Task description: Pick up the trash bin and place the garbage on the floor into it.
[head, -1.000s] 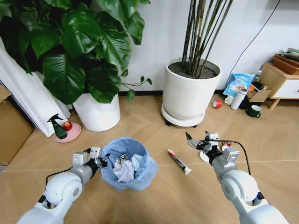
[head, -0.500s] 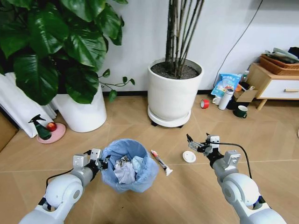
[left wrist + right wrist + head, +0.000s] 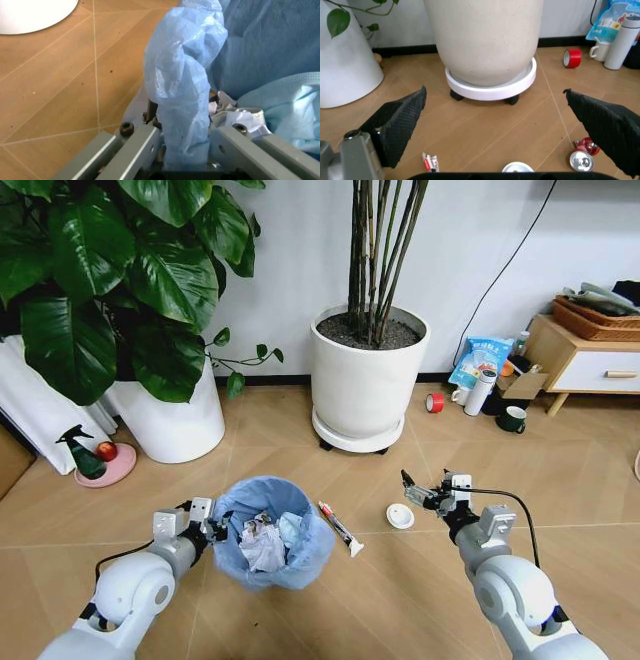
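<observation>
The trash bin (image 3: 272,530), lined with a crinkly light-blue bag and holding crumpled white paper, hangs at my lower left. My left gripper (image 3: 215,530) is shut on its rim; the left wrist view has the fingers (image 3: 142,140) clamped on the bag-covered rim (image 3: 182,93). On the floor (image 3: 400,580) just right of the bin lies a thin tube (image 3: 340,528), then a small white disc (image 3: 400,516). My right gripper (image 3: 420,492) hovers open beside the disc, its pads (image 3: 400,123) spread wide above the tube end (image 3: 430,163), the disc (image 3: 517,167) and a small red-and-silver item (image 3: 582,153).
A big white plant pot on a wheeled base (image 3: 365,380) stands ahead, another white pot (image 3: 170,420) with a leafy plant at the left. A green spray bottle (image 3: 80,455), a red tape roll (image 3: 434,402), a white flask (image 3: 477,392) and a low wooden cabinet (image 3: 585,365) line the back.
The whole picture has shifted left, so the camera moved. The tube and disc now lie nearer the bin. My left gripper still holds the rim and my right gripper stays open.
</observation>
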Controlling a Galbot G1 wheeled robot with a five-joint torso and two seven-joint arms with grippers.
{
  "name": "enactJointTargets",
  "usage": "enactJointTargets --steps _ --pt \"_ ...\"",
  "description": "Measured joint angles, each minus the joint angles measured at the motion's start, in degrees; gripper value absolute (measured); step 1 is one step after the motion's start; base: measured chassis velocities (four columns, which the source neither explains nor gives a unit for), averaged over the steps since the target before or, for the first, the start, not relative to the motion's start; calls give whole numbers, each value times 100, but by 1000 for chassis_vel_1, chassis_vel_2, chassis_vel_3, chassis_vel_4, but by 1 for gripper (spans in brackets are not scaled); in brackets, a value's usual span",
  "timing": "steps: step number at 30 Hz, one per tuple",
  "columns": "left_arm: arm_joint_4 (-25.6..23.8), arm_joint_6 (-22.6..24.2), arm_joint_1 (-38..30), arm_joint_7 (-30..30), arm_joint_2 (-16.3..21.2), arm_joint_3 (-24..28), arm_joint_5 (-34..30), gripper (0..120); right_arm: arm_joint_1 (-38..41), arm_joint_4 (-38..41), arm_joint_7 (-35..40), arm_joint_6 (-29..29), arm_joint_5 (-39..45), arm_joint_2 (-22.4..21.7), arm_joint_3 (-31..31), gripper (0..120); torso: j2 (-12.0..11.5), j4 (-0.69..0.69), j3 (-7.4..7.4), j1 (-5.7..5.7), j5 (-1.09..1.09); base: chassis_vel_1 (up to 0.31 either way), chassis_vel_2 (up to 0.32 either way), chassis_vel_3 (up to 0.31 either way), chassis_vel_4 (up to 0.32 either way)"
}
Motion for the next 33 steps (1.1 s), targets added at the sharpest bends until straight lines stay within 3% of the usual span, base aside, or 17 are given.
enactJointTargets --steps 33 --pt "-3 -13 -12 -23 -54 32 44 0 -131 4 -161 57 -143 191 -22 100 0 0 0 0 -1 -66 64 61 -61"
